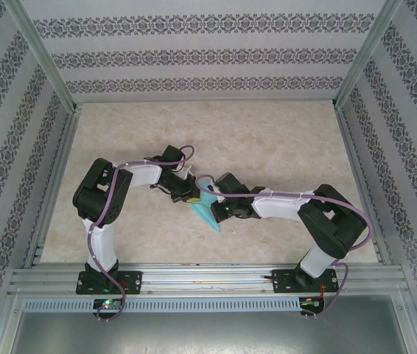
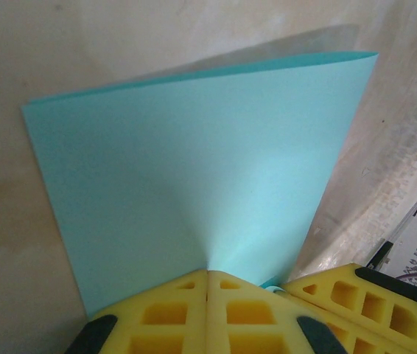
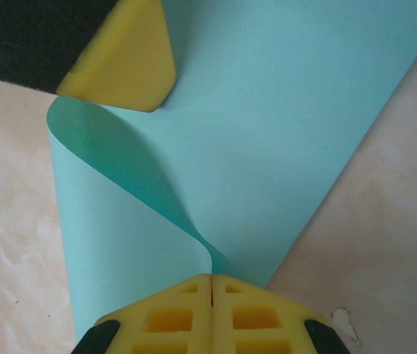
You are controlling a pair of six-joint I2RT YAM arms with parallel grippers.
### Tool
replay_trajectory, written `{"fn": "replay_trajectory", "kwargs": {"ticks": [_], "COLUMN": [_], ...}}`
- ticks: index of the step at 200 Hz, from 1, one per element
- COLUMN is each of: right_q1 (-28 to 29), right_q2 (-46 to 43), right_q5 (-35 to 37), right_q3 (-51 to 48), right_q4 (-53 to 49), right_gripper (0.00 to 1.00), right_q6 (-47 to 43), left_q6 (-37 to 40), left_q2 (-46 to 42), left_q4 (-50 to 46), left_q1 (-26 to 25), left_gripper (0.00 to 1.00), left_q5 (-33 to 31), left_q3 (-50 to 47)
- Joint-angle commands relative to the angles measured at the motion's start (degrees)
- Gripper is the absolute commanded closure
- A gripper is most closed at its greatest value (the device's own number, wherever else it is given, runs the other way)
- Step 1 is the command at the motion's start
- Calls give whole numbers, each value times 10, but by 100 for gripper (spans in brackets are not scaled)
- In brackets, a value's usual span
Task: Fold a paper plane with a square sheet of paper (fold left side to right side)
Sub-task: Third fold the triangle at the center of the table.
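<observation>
The square sheet of paper [image 1: 208,209] is light turquoise and rests on the table between my two grippers, bent over on itself. My left gripper [image 2: 208,271] is shut on one edge of the paper [image 2: 194,169], which stands up in front of it as a doubled sheet. My right gripper [image 3: 212,276] is shut on a curled edge of the paper [image 3: 282,110], close beside the left gripper's yellow fingers [image 3: 124,63]. From above, the left gripper [image 1: 191,198] and the right gripper [image 1: 220,212] nearly touch. The paper plane is not finished yet.
The beige marbled table top [image 1: 267,140] lies under the arms. Metal frame rails [image 1: 208,276] run along the near edge, with uprights at the sides and patterned walls [image 1: 208,51] behind. The right gripper's yellow fingers [image 2: 363,299] crowd the left wrist view's lower right.
</observation>
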Motion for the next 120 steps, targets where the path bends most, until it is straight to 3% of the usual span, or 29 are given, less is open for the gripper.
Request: {"fn": "replay_trajectory", "kwargs": {"ticks": [1,70,120], "right_q1": [0,2,6], "right_q2": [1,19,41], "right_q5": [6,1,0], "right_q3": [11,9,4], "right_q4": [-1,-1,-6], "right_gripper": [100,100,100], "right_q6": [-7,-3,0], "left_q6": [9,8,12], "left_q2": [19,19,6], "left_q4": [-38,-35,-43], "left_q1": [-8,-8,-8], "left_gripper": [95,94,84], "left_q5": [-54,-54,-60], "left_q3": [-14,-16,-4]}}
